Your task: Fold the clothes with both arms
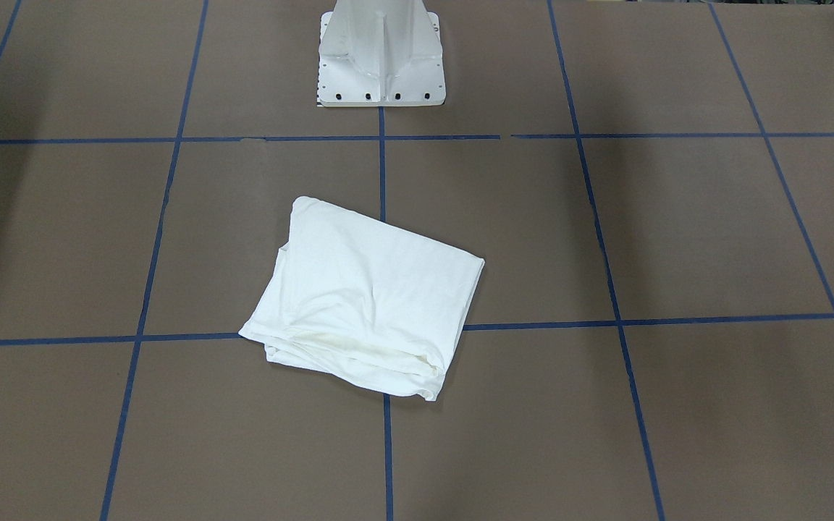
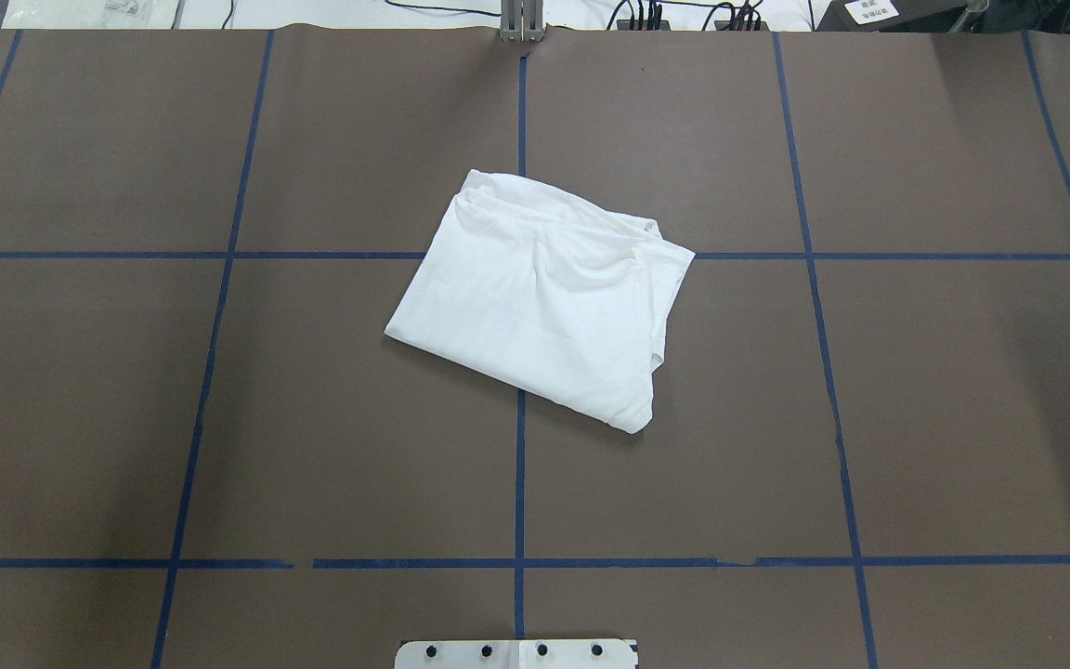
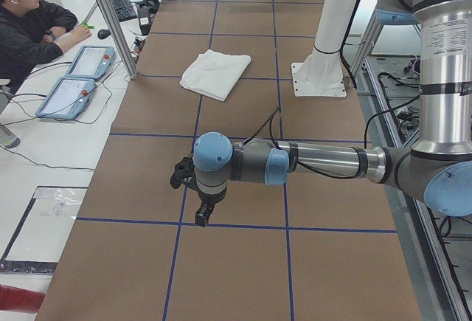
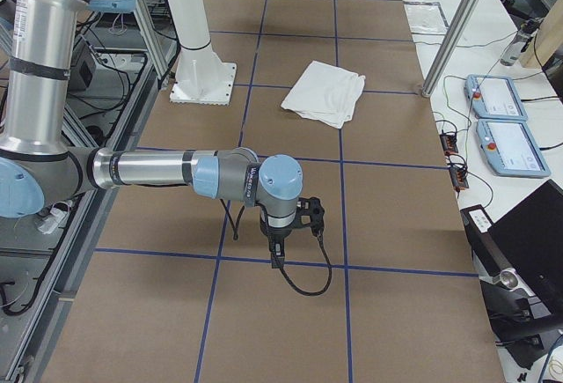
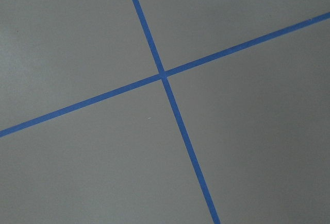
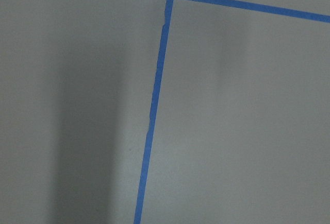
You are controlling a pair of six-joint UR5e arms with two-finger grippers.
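Note:
The white T-shirt (image 1: 366, 297) lies folded into a compact, slightly skewed rectangle at the table's middle, also in the overhead view (image 2: 544, 297) and both side views (image 3: 215, 72) (image 4: 325, 91). No print, collar or label shows. Neither arm touches it. My left gripper (image 3: 201, 210) hangs off the near arm in the exterior left view, far from the shirt over bare table; I cannot tell whether it is open or shut. My right gripper (image 4: 278, 246) shows only in the exterior right view, equally far away, state unclear. Both wrist views show only table and blue tape lines.
The white pedestal base (image 1: 381, 79) stands at the robot's side of the table (image 2: 516, 653). The table is covered with brown paper with a blue tape grid (image 2: 219, 255). An operator (image 3: 29, 26) sits by two teach pendants (image 3: 74, 85) beyond the far edge.

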